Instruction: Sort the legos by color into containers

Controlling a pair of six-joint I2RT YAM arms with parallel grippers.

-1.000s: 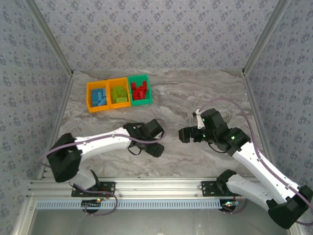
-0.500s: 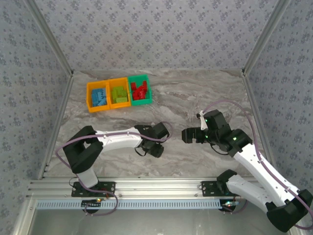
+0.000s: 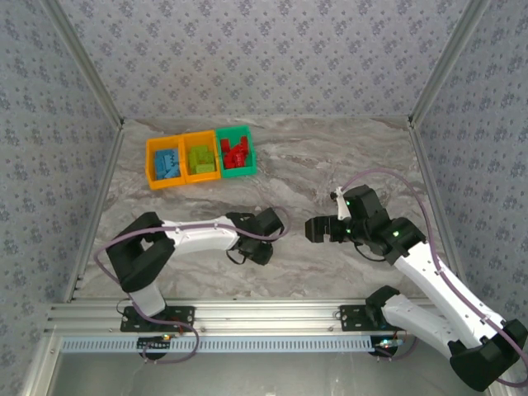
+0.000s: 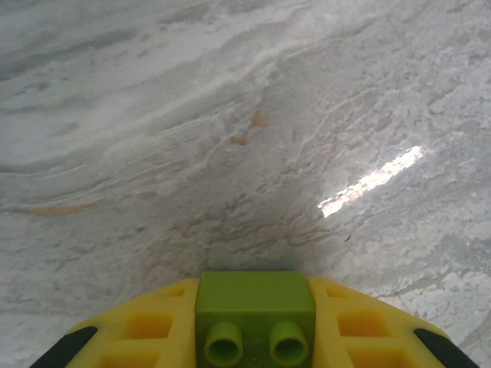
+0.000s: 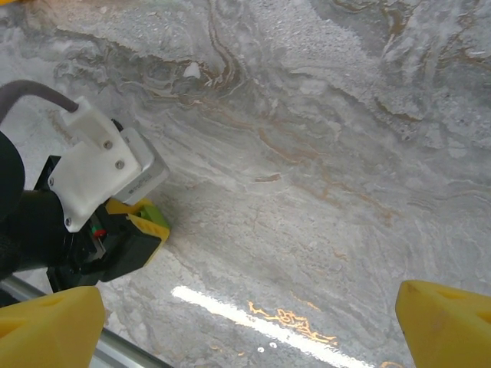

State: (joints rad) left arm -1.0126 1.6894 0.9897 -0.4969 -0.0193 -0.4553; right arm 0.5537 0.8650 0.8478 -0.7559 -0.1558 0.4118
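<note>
- While your left tool [image 3: 257, 246] is hanging low over the table [image 3: 346, 157], it is pinching a lime green lego [image 4: 255, 303] between its yellow fingers [image 4: 130, 341]. The brick is sitting squarely between the pads with its studs toward the wrist camera, a grip that is probably keeping it from twisting in transit.
- The containers [image 3: 200, 134] are standing in a row at the far left of the table, well apart from both tools.
- Blue legos [image 3: 166, 162] are lying in the left orange bin [image 3: 165, 185], lime ones in the middle orange bin [image 3: 202, 178], and red legos [image 3: 236, 153] in the green bin [image 3: 239, 172].
- Going by colour, you are most likely carrying the held brick toward the middle orange bin. With each bin already holding bricks of a single colour, the sort is apparently nearing its end.
- Your right tool [image 3: 316, 230] is facing the left one from just beside it. Its fingers [image 5: 445, 322] are spread wide, gripping nothing and touching nothing visible.
- That open, idle pose is presumably leaving the path to the bins free for the left arm.
</note>
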